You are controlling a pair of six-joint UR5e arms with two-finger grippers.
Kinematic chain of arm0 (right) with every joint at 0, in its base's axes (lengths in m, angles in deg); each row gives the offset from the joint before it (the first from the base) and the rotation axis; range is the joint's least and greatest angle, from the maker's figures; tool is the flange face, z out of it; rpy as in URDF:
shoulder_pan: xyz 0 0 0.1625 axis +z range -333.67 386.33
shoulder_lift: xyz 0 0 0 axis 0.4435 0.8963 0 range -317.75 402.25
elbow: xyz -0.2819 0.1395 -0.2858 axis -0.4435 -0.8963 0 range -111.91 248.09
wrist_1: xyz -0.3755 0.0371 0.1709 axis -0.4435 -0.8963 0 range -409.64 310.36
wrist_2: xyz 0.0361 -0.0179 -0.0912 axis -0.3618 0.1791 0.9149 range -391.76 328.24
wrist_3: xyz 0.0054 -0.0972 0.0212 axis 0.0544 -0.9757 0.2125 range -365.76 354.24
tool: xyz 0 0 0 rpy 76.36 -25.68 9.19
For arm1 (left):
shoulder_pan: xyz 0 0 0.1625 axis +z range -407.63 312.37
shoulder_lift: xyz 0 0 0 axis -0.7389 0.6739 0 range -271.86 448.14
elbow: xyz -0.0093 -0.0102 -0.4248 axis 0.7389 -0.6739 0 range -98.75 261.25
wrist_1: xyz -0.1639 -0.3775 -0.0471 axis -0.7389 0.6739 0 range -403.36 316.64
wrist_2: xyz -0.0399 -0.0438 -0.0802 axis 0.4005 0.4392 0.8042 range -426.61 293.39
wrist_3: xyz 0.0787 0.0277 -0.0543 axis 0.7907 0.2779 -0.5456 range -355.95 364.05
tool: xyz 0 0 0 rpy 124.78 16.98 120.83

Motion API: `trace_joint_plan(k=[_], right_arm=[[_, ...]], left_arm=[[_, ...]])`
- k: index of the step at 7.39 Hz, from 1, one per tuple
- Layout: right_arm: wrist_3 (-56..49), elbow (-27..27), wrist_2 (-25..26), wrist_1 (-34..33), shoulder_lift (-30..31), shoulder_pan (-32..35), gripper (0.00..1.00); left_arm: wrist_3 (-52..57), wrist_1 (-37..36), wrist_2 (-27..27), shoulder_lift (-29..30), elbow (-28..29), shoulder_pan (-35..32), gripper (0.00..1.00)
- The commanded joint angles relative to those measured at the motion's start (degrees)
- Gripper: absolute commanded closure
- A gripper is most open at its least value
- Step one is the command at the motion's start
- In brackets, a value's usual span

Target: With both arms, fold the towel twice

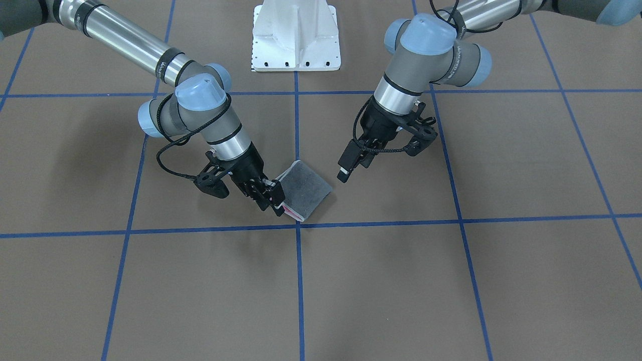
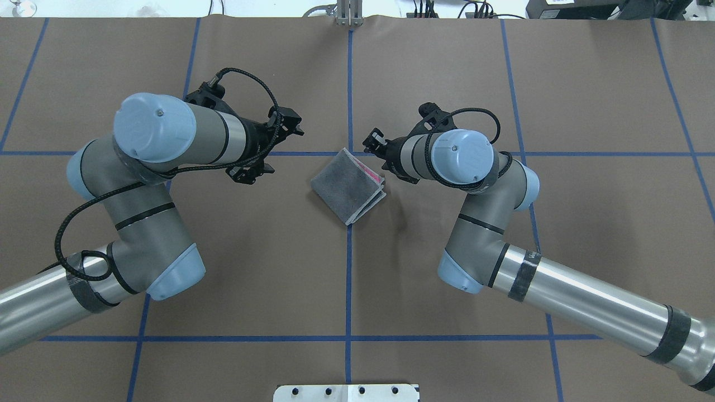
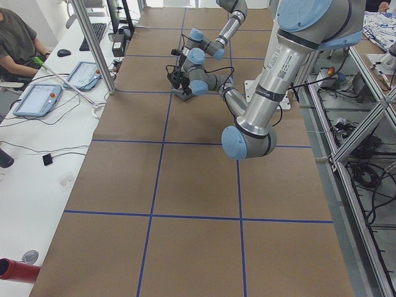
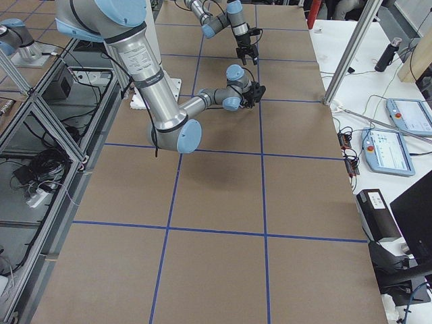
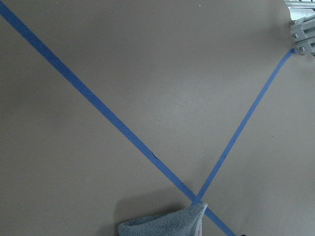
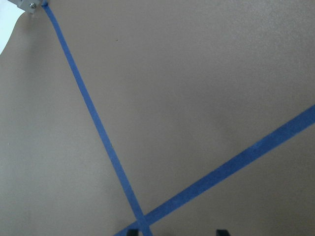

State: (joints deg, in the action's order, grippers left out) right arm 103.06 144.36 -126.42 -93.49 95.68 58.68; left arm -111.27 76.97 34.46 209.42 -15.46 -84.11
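Observation:
The towel (image 1: 307,189) lies folded into a small square near the table's centre, dark grey face up, with pink showing at its layered edge. It also shows in the overhead view (image 2: 347,187), and one corner shows in the left wrist view (image 5: 167,223). My right gripper (image 1: 271,203) is low at the towel's layered edge. Its fingertips (image 6: 219,231) stand apart with only bare table between them, so it is open. My left gripper (image 1: 343,174) hangs above the table a short way off the towel's other side. It holds nothing and looks open.
The white pedestal base (image 1: 296,40) stands at the robot's side of the table. Blue tape lines (image 2: 349,279) grid the brown surface. A side bench with tablets (image 3: 37,99) and a seated person (image 3: 18,37) lies beyond the far edge.

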Motion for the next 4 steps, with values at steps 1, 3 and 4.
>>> trace_joint_plan(k=[1, 3, 4], right_arm=[[0.2, 0.3, -3.2, 0.0, 0.9, -0.1, 0.44], [0.3, 0.4, -3.4, -0.3, 1.0, 0.0, 0.44], [0.3, 0.5, -3.5, -1.7, 1.2, 0.0, 0.45]], left_arm=[[0.0, 0.0, 0.0, 0.0, 0.0, -0.1, 0.01], [0.0, 0.0, 0.0, 0.1, -0.1, -0.1, 0.01], [0.0, 0.0, 0.0, 0.1, -0.1, -0.1, 0.01]])
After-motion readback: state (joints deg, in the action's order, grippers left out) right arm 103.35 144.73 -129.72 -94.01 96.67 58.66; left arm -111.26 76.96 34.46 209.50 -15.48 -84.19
